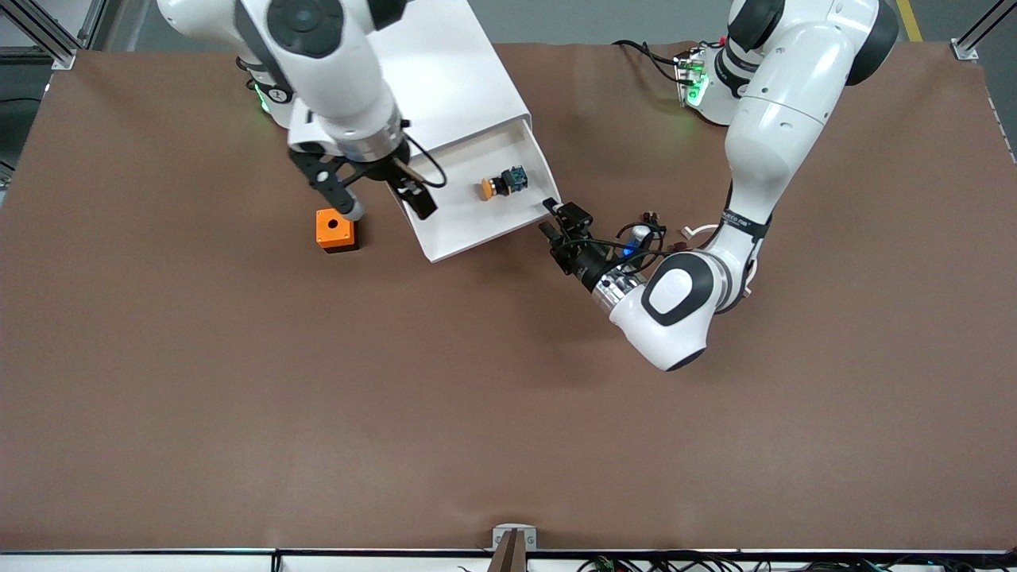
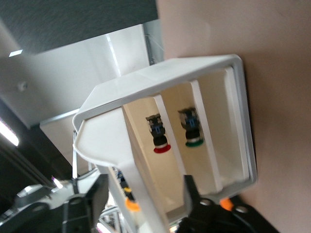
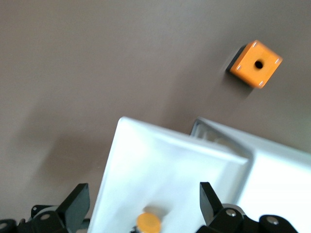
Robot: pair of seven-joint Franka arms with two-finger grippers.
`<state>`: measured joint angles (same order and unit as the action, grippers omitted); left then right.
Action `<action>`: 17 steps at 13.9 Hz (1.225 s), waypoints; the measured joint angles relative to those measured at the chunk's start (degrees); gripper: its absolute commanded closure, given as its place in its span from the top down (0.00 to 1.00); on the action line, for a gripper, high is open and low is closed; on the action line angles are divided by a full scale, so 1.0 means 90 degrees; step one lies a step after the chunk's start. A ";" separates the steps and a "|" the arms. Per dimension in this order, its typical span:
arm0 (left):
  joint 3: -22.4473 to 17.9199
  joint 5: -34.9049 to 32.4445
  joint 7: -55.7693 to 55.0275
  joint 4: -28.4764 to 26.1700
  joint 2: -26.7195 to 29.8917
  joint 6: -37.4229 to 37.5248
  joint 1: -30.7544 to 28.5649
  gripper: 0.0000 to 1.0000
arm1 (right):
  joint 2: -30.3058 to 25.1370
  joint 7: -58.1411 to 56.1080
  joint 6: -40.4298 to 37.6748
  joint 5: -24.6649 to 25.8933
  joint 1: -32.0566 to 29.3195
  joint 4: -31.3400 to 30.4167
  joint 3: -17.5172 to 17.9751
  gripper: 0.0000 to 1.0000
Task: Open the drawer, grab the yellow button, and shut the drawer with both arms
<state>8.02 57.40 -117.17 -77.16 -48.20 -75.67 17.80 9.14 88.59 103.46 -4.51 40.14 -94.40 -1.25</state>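
The top drawer (image 1: 477, 214) of the white cabinet (image 1: 445, 71) is pulled out toward the front camera. The button (image 1: 500, 184), with an orange cap, black body and blue rear, lies in its tray. My right gripper (image 1: 387, 208) hangs open over the drawer's side toward the right arm's end. In the right wrist view its fingers (image 3: 209, 199) stand wide apart above the tray (image 3: 160, 160) and the orange cap (image 3: 148, 222). My left gripper (image 1: 548, 218) is open at the drawer's front corner. In the left wrist view (image 2: 143, 199) the drawer's front wall (image 2: 107, 145) stands between its fingers.
An orange cube with a black hole (image 1: 334, 230) sits on the brown table beside the drawer, toward the right arm's end, and shows in the right wrist view (image 3: 256, 63). The left wrist view shows a red-capped (image 2: 159, 138) and a green-capped button (image 2: 192, 131) inside the cabinet.
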 measured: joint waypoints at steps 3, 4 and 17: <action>0.0001 0.0017 0.1434 0.0305 0.0004 0.0001 -0.0142 0.99 | 0.0493 0.0847 0.0608 0.0000 0.0460 -0.0010 -0.0004 1.00; 0.0001 0.0018 0.1898 0.0464 0.0008 -0.0001 -0.0147 0.99 | 0.0633 0.1052 0.0724 0.0000 0.0591 -0.0010 -0.0007 1.00; -0.0008 -0.3466 0.5764 0.1101 0.0897 -0.2706 0.0760 0.99 | 0.1168 0.2424 0.0919 0.0005 0.1539 -0.0021 -0.0018 0.94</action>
<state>7.95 26.21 -65.30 -67.25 -40.12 -100.03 24.65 19.66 110.41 111.73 -4.47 53.99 -94.59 -1.41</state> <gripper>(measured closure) 0.009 0.004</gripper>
